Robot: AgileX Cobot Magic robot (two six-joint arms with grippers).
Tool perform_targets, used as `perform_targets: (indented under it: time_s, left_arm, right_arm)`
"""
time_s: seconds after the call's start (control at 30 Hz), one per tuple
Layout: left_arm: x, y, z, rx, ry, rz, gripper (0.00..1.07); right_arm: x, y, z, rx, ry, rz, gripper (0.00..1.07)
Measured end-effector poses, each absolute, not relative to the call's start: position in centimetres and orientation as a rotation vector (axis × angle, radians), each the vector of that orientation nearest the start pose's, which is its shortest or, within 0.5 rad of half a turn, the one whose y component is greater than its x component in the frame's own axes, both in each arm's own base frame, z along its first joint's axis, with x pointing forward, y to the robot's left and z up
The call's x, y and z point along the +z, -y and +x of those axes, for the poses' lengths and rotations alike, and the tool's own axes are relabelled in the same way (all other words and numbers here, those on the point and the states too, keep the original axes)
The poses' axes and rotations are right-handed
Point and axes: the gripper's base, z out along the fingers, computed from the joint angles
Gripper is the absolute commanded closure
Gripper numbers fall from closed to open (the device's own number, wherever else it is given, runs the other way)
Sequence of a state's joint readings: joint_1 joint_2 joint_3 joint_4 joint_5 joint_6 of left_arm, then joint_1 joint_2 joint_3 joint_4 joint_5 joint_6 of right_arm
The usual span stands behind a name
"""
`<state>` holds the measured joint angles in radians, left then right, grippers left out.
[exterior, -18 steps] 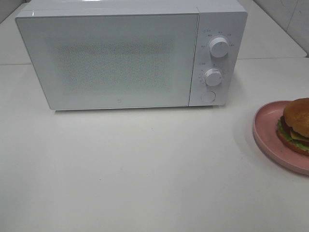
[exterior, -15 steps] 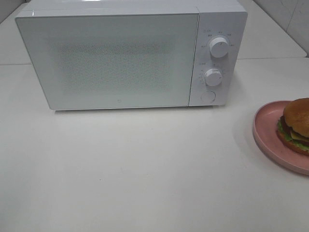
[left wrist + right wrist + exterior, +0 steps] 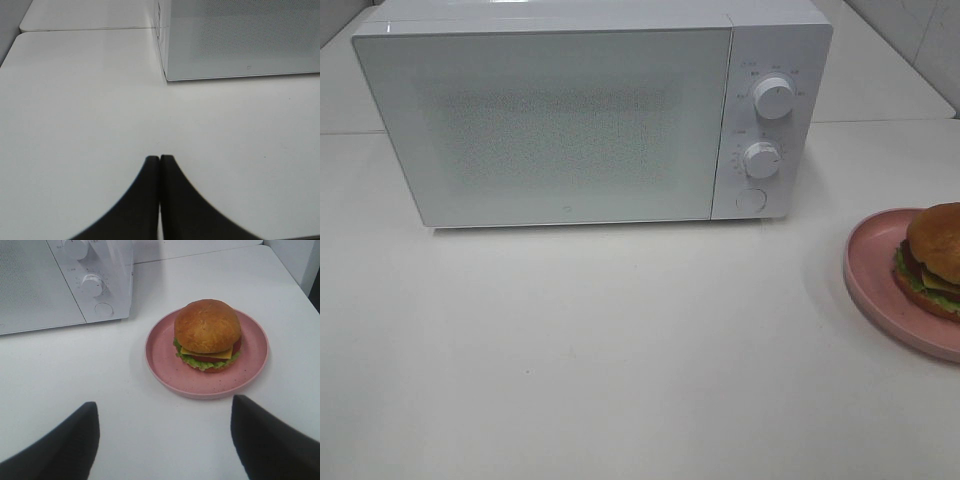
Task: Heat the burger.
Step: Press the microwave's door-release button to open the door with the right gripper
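The burger (image 3: 937, 258) with brown bun, lettuce and cheese sits on a pink plate (image 3: 873, 270) at the table's right edge; it also shows in the right wrist view (image 3: 207, 334) on the plate (image 3: 165, 360). The white microwave (image 3: 550, 120) stands at the back with its door shut. My right gripper (image 3: 165, 432) is open and empty, short of the plate. My left gripper (image 3: 159, 165) is shut and empty over bare table, off the microwave's (image 3: 240, 40) front left corner. Neither gripper shows in the exterior view.
The microwave has two round knobs (image 3: 773, 97) and a round button (image 3: 751, 199) on its right panel, also seen in the right wrist view (image 3: 93, 285). A white wall (image 3: 300, 255) rises at the table's far right.
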<state>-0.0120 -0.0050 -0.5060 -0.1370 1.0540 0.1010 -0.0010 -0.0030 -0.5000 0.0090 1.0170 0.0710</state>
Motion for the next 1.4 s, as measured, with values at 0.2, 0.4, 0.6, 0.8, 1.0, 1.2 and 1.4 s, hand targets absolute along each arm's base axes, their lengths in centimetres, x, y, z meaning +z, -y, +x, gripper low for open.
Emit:
perform_targets:
  time_s: [0.2,0.4,0.6,0.8,1.0,1.2,1.4]
  left_arm:
    - [28.0,1.1,-0.7,-0.107,-2.017,0.121,1.06]
    - [28.0,1.1,-0.7,-0.107,-2.017,0.121,1.06]
    - [28.0,1.1,-0.7,-0.107,-2.017,0.121,1.06]
    - [28.0,1.1,-0.7,-0.107,-2.017,0.121,1.06]
    - [28.0,1.1,-0.7,-0.107,-2.017,0.121,1.06]
    - [28.0,1.1,-0.7,-0.107,-2.017,0.121,1.06]
    - [28.0,1.1,-0.7,-0.107,-2.017,0.121,1.06]
  right_arm:
    - [28.1,-0.1,-0.4,0.056,-1.997,0.072,0.39]
    - [28.1,-0.1,-0.4,0.056,-1.997,0.072,0.39]
    - [28.1,-0.1,-0.4,0.056,-1.997,0.072,0.39]
    - [28.1,-0.1,-0.4,0.056,-1.997,0.072,0.39]
    - [28.1,-0.1,-0.4,0.056,-1.997,0.072,0.39]
    - [28.1,-0.1,-0.4,0.065,-1.997,0.072,0.39]
    - [29.5,-0.2,0.1,0.072,-1.915,0.070,0.39]
